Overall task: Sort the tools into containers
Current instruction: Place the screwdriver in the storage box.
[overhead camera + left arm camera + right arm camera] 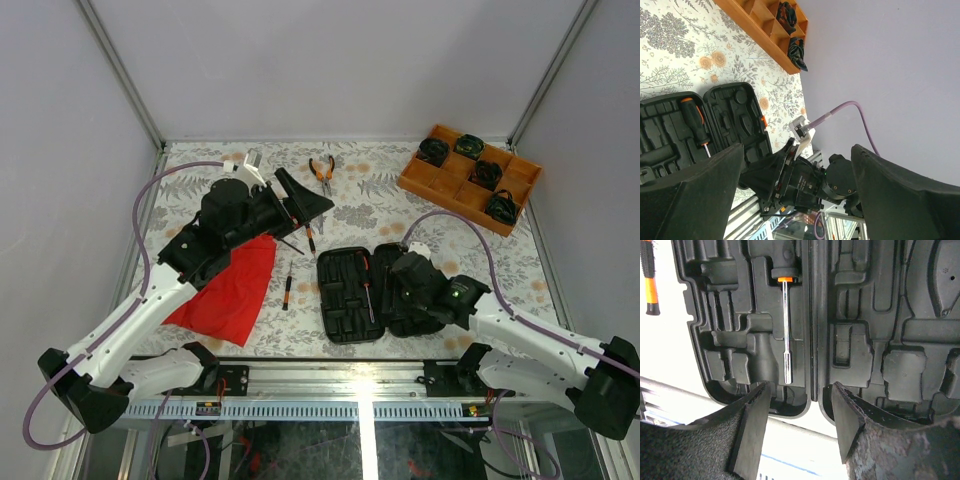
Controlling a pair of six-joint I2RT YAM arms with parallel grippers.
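Far left on the floral desk [370, 215]: red cloth [228, 290], crumpled, partly under the left arm. Beyond it and just to the right, left gripper [308, 205]: hangs over the desk with jaws spread wide, fingers [695, 200] well apart in the wrist view, nothing between them. Just past it toward the far edge, orange-handled pliers [322, 172], lying flat, apart from the gripper. Just on its near side, a long screwdriver [310, 238] on the desk; touching the gripper or not, cannot tell. Nearer the arms, a short screwdriver [287, 290] with orange-and-black handle, lying alone between the cloth and the tool case [340, 310], under neither gripper.

At centre, tool case open flat, both moulded halves facing up. In its left half, one stowed screwdriver [785, 330], seated in a slot, steel shaft pointing toward the near edge, orange collar at the handle. Right gripper [801, 387]: hovers over the case, jaws parted and empty; straddles the hinge line at the case's near edge, with the stowed screwdriver's tip just beside the finger on the left of the wrist view, not touched.

Far right corner: orange compartment tray [415, 185] holding black round items [435, 150], well apart from both grippers.
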